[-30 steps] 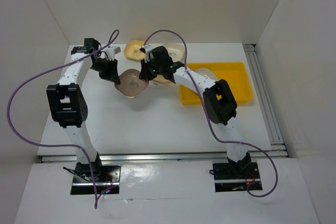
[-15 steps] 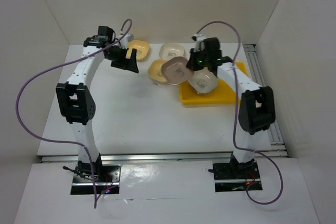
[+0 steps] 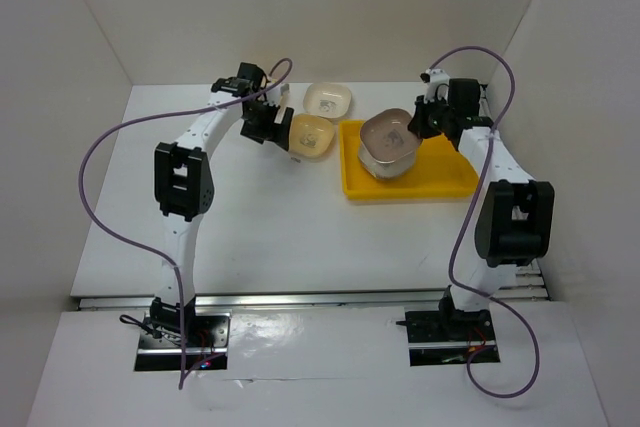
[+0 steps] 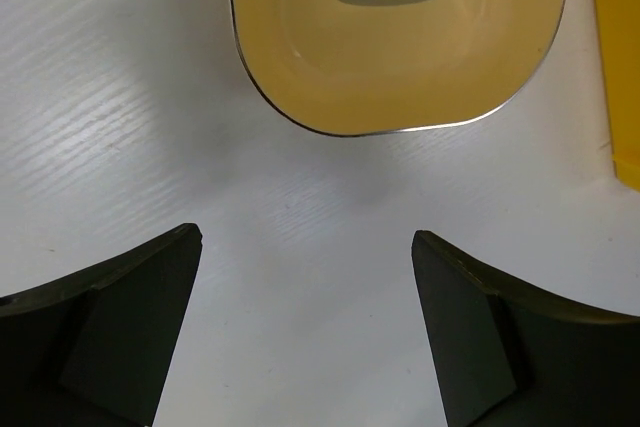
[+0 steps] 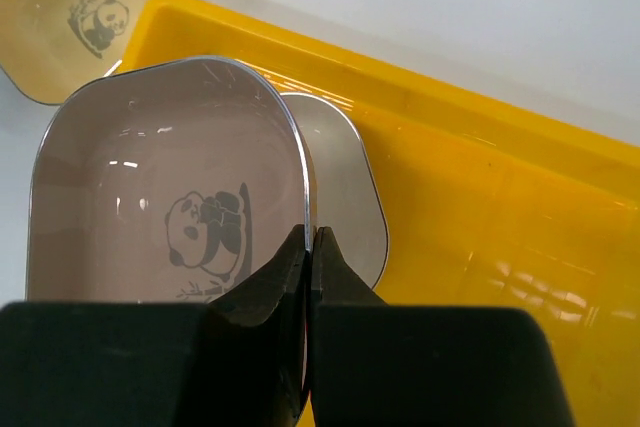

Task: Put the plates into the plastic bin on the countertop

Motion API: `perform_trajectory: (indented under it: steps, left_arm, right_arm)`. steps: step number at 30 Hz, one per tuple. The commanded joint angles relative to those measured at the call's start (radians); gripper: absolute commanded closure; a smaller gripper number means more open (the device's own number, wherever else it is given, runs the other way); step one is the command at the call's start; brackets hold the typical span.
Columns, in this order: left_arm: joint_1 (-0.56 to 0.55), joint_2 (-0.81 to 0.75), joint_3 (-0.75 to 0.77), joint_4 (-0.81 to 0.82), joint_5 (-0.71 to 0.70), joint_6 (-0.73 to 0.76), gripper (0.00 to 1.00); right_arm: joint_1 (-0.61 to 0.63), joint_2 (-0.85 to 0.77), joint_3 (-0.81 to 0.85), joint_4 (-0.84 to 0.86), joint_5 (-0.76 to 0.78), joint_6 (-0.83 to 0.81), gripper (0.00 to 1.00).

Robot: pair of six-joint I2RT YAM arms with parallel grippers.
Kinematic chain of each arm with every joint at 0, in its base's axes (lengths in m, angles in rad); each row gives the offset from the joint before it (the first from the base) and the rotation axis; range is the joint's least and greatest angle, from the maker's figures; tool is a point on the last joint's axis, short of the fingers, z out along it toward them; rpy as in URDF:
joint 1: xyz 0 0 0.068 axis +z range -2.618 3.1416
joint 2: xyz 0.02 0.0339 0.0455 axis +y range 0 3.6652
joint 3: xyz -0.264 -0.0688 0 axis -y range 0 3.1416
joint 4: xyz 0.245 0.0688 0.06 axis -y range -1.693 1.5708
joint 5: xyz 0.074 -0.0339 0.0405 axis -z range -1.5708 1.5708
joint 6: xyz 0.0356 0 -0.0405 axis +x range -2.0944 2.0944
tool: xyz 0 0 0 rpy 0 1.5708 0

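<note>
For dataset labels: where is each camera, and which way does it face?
Top external: above and behind, facing down on the countertop; left arm and right arm show.
Left wrist: faces down at the yellow-orange plate; open left claw shows.
Right wrist: faces down into the plastic bin; right claw shut on the brown plate.
All three share the yellow-orange plate.

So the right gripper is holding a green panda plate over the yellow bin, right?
Not green. The right gripper pinches a brown plate by its rim, and it is indeed over the yellow bin; the right wrist view shows it.
</note>
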Motion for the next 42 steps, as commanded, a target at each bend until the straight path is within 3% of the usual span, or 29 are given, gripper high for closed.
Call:
perform_trajectory:
  steps: [1, 3, 4, 7, 8, 10, 11, 12, 17, 27, 30, 33, 35, 36, 42]
  left_arm:
    - [-0.030, 0.006, 0.071, 0.029, -0.086, -0.027, 0.00]
    - [-0.042, 0.017, 0.071, 0.040, -0.098, -0.027, 0.00]
    - [-0.052, 0.017, 0.071, 0.040, -0.098, -0.027, 0.00]
    - [-0.052, 0.027, 0.071, 0.040, -0.118, -0.027, 0.00]
    - [-0.052, 0.027, 0.071, 0.040, -0.118, -0.027, 0.00]
    - [-0.052, 0.027, 0.080, 0.049, -0.118, -0.027, 0.00]
    - [-0.052, 0.027, 0.080, 0.049, -0.132, -0.027, 0.00]
    - [-0.052, 0.027, 0.089, 0.049, -0.132, -0.027, 0.00]
    - [-0.052, 0.049, 0.124, 0.075, -0.167, -0.027, 0.00]
    - [-0.052, 0.193, 0.196, 0.129, -0.198, -0.027, 0.00]
    - [-0.052, 0.231, 0.209, 0.129, -0.204, -0.036, 0.06]
    - [-0.032, 0.241, 0.186, 0.129, -0.193, -0.045, 0.36]
    - [-0.013, 0.209, 0.152, 0.150, -0.193, -0.059, 0.75]
    - [-0.013, 0.186, 0.125, 0.166, -0.210, -0.059, 1.00]
    - [0.016, -0.108, -0.165, 0.236, -0.174, -0.005, 1.00]
  right_arm:
    - [-0.001, 0.040, 0.034, 0.026, -0.018, -0.038, 1.00]
    - [-0.001, 0.081, 0.059, 0.026, -0.018, -0.038, 1.00]
    - [-0.001, 0.094, 0.077, 0.026, -0.018, -0.038, 0.93]
    - [-0.001, 0.131, 0.105, 0.041, -0.018, -0.027, 0.61]
    - [-0.001, 0.140, 0.138, 0.041, -0.018, -0.015, 0.46]
    - [-0.001, 0.151, 0.172, 0.032, -0.030, -0.005, 0.31]
    - [-0.001, 0.151, 0.198, 0.032, -0.030, -0.005, 0.08]
    - [0.008, 0.151, 0.210, 0.041, -0.030, 0.008, 0.00]
    - [0.047, 0.122, 0.258, 0.029, -0.030, 0.047, 0.00]
    - [0.126, 0.019, 0.106, 0.029, -0.001, 0.078, 0.00]
    - [0.152, 0.005, 0.083, 0.029, 0.020, 0.087, 0.00]
    - [0.161, -0.021, 0.074, 0.029, 0.020, 0.096, 0.01]
    - [0.183, -0.021, 0.074, 0.029, 0.020, 0.108, 0.02]
    - [0.183, -0.021, 0.074, 0.029, 0.020, 0.108, 0.02]
    - [0.322, 0.055, 0.097, 0.099, 0.002, 0.165, 0.04]
